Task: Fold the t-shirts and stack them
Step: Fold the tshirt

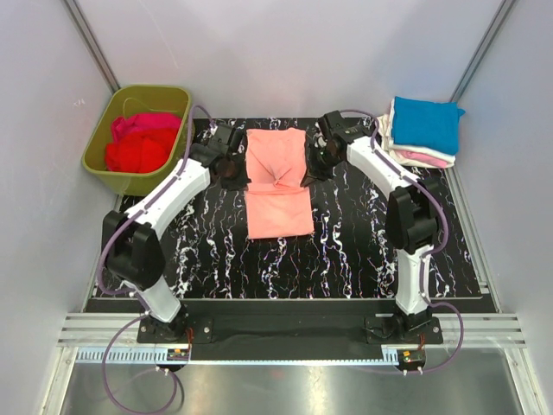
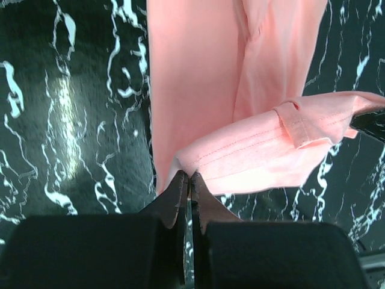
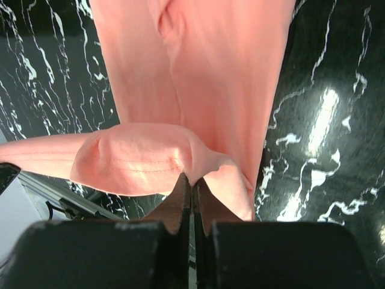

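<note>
Left wrist shows the left fingers [image 2: 174,194], like the right fingers [image 3: 178,201], clamped on the salmon-pink cotton t-shirt [image 2: 192,90] by its lifted edge, evidently to fold it over.

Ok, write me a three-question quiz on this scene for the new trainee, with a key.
1. True or false: the left pincer is shut on the salmon-pink t-shirt.
2. Which colour lies on top of the folded stack at the far right? A red, B bright blue, C cream.
3. Fill in: the red t-shirts lie in the olive-green ____.

Key: 1 true. 2 B. 3 tub.
</note>
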{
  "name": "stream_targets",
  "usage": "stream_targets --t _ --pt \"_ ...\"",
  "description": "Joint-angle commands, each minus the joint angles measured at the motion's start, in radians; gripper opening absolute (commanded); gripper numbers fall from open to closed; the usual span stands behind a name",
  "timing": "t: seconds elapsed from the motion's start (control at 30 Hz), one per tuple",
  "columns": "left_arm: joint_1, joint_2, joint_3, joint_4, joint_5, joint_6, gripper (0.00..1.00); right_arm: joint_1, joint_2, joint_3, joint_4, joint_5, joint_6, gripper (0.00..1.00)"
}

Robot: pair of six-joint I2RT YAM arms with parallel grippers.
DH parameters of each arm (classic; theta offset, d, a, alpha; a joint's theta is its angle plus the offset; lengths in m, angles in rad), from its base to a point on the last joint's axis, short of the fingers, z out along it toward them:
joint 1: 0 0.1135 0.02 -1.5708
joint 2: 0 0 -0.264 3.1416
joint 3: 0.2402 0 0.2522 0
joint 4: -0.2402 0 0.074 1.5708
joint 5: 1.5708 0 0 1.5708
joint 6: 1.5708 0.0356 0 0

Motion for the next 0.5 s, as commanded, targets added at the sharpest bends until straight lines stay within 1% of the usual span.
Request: stream_targets --t 0.0,0.13,0.47 --pt "0.032 0.043 0.079 0.038 0.026 0.055 0.00 -0.018 0.050 0.106 -0.047 -0.021 -0.043 0.00" --pt "0.050 0.122 0.122 0.044 0.057 0.075 0.00 -0.032 0.117 0.163 -0.052 -0.044 -0.040 0.00" --pt "0.092 0.290 0.209 0.052 0.097 0.102 0.00 -0.041 0.229 0.230 -0.049 -0.081 -0.028 0.00"
